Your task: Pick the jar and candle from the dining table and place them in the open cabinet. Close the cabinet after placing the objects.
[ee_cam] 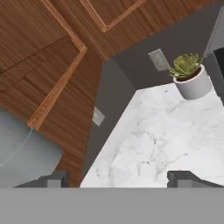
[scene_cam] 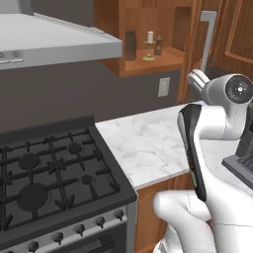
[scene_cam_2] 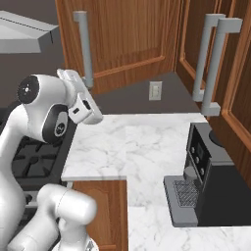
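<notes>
The cabinet (scene_cam: 148, 62) hangs open above the counter. On its shelf stand the grey jar (scene_cam: 130, 45) and the cream candle (scene_cam: 149, 44) on its gold holder, with a small dark figure (scene_cam: 158, 45) beside them. The cabinet door (scene_cam_2: 127, 44) is swung out, its silver bar handle (scene_cam_2: 84, 46) vertical. My gripper (scene_cam_2: 70, 77) is raised by the lower end of that handle, below and right of the shelf. In the hand view the gripper (ee_cam: 120, 179) is open with nothing between its tips, and a blurred grey shape (ee_cam: 26, 153) lies by the left fingertip. The dining table is out of view.
A black gas stove (scene_cam: 49, 173) sits under a steel range hood (scene_cam: 54, 39). A marble counter (scene_cam_2: 147, 147) runs along the wall, with a coffee machine (scene_cam_2: 211, 181) at the right. A potted succulent (ee_cam: 190, 76) stands on the counter. A wall outlet (scene_cam_2: 155, 90) is on the backsplash.
</notes>
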{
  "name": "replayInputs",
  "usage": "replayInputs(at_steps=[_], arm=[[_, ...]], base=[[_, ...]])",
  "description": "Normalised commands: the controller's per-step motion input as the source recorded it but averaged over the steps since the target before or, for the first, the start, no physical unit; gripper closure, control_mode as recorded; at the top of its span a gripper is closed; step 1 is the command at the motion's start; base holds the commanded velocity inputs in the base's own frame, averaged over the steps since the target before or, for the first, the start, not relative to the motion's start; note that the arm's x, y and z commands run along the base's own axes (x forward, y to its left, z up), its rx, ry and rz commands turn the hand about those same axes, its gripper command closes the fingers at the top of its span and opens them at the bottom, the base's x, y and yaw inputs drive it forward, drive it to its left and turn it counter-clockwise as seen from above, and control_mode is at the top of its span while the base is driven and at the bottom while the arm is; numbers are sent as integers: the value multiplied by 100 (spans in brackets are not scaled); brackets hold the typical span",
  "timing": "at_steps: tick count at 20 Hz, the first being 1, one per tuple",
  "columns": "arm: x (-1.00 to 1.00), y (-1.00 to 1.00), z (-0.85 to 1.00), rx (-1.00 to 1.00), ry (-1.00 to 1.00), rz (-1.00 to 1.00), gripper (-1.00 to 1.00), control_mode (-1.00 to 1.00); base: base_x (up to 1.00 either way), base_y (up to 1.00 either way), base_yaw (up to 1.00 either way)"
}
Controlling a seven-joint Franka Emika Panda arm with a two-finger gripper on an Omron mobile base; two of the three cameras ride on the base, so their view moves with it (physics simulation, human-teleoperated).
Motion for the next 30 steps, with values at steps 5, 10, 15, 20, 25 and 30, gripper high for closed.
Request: replayInputs(at_steps=[5, 10, 15, 20, 25, 30], arm=[[84, 4, -9, 0, 0, 8, -100, -100], [94, 6, -11, 0, 0, 6, -100, -100], [96, 2, -5, 0, 0, 8, -100, -100], [88, -6, -2, 0, -3, 10, -100, -100], [83, -11, 0, 1, -2, 8, -100, -100], [76, -15, 0, 3, -3, 9, -100, -100]], base=[[0, 0, 0], [0, 0, 0], [0, 0, 0], [0, 0, 0], [0, 0, 0], [0, 0, 0]])
